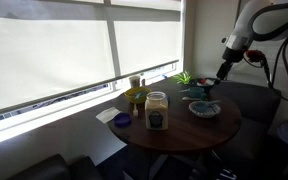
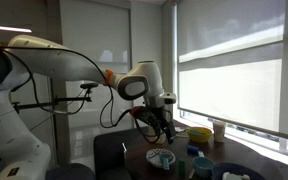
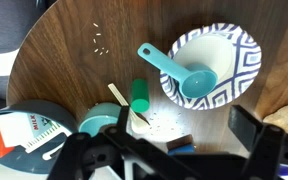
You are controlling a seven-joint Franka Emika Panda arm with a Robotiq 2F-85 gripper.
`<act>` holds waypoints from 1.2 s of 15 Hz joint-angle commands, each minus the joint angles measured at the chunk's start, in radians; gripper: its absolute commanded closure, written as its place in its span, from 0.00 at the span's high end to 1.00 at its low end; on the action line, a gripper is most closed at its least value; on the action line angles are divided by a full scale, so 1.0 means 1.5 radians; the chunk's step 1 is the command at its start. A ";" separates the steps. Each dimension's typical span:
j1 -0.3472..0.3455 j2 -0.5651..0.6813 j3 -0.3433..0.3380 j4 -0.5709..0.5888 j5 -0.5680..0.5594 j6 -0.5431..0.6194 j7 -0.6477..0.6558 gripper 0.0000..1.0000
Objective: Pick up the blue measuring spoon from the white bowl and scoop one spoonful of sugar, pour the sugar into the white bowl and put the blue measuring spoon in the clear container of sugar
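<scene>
The blue measuring spoon (image 3: 184, 75) lies in the white bowl (image 3: 246, 55), its handle pointing out over the rim; the bowl has a blue-white patterned edge. The bowl also shows in both exterior views (image 1: 205, 108) (image 2: 162, 157). The clear container of sugar (image 1: 156, 112) stands upright near the table's middle, with pale sugar (image 1: 156, 101) above its dark label. My gripper (image 3: 164, 150) is open and empty. It hangs above the table beside the bowl (image 1: 222, 72) (image 2: 164, 128) and touches nothing.
On the round dark table (image 3: 74, 70) are a green cylinder (image 3: 140, 95), a small teal bowl (image 3: 99, 125), a wooden stick (image 3: 118, 95) and some spilled grains (image 3: 101, 42). A dark-blue dish (image 1: 123, 120), a yellow bowl (image 1: 136, 97) and a plant (image 1: 184, 77) stand nearby.
</scene>
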 commanded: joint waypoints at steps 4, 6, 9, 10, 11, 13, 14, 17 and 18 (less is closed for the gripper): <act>-0.011 0.001 0.010 0.001 0.005 -0.001 -0.003 1.00; -0.011 0.001 0.010 0.001 0.005 -0.001 -0.003 1.00; -0.011 0.001 0.010 0.001 0.005 -0.001 -0.003 1.00; -0.011 0.001 0.010 0.001 0.005 -0.001 -0.003 1.00; -0.011 0.001 0.010 0.001 0.005 -0.001 -0.003 1.00; -0.011 -0.003 -0.002 0.002 0.024 -0.006 -0.009 1.00; 0.003 -0.008 -0.032 0.006 0.093 -0.023 -0.041 1.00; 0.000 -0.012 -0.081 0.002 0.198 -0.042 -0.095 1.00; -0.001 -0.009 -0.099 0.003 0.232 -0.057 -0.118 1.00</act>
